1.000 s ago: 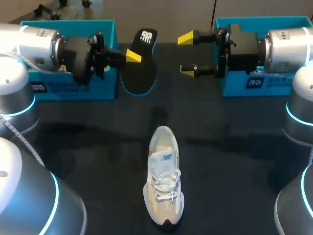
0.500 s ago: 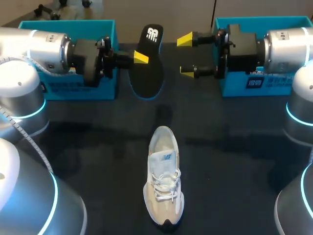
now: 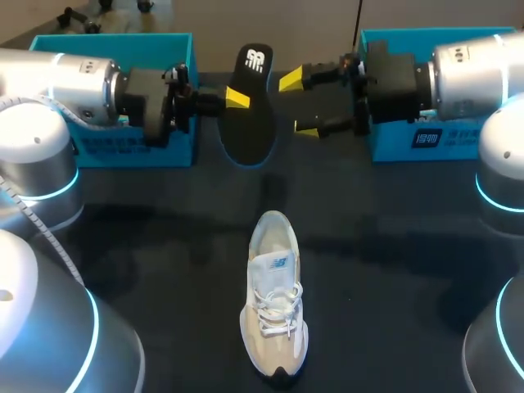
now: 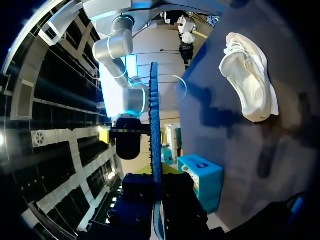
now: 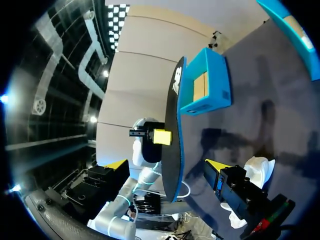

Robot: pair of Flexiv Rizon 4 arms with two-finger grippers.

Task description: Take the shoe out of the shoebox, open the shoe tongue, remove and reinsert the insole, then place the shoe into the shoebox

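Left tool grasps the insole above the dark tabletop; right tool released, just beside it; shoe lies well apart

Our left gripper holds the black insole flat above the far middle of the table, and our right gripper hangs just right of it with its yellow-tipped fingers spread apart. The white shoe lies near the middle, toe towards us. One teal shoebox stands far left and another teal box far right.
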